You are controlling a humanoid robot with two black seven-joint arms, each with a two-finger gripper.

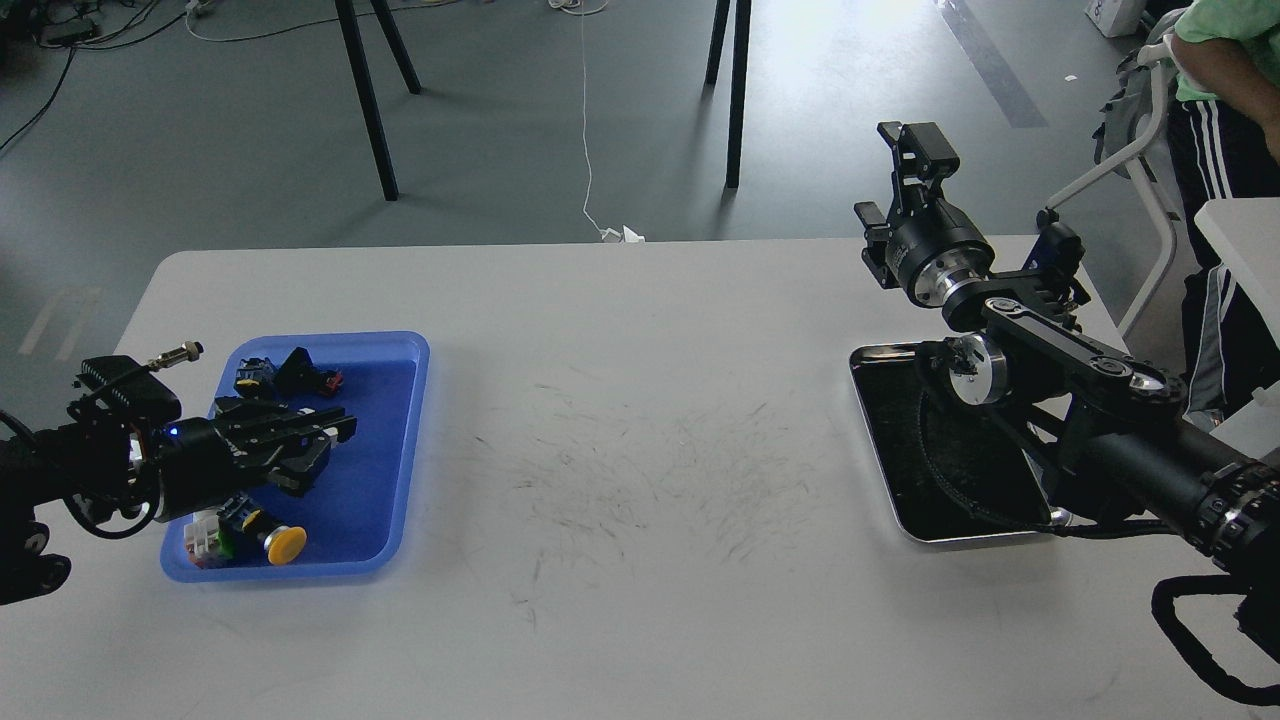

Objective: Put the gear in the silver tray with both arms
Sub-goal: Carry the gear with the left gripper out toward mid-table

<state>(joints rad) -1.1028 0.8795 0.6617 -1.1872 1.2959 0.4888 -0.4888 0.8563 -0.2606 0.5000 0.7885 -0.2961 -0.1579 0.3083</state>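
- Left gripper [325,440] is over the blue tray [400,450], about the middle of it, pointing right. It's dark and seen mostly side-on, so I honestly can't tell if the jaws are apart or together, or whether anything sits between them.
- In the blue tray there's a yellow-capped button part [280,541] near the front edge, just below and in front of the left gripper, not touching it. Beside that, a little white, red and green piece [205,535] in the front left corner.
- At the back of the blue tray, a dark part with a red tip [305,376] and a dark one with a bit of yellow [250,378], both behind the gripper.
- Silver tray [880,455] is way over on the right side of the table [640,400], well apart from the blue one. Dark inside, shiny rim. I can't make out any part lying in the bit that shows.
- Right arm [1110,420] crosses over the silver tray and hides its right half. Right gripper [915,140] sticks up high past the table's far edge, above and behind the tray. Jaws are end-on from here, wide open.
- Someone in a green shirt [1225,45] is at the far right edge.
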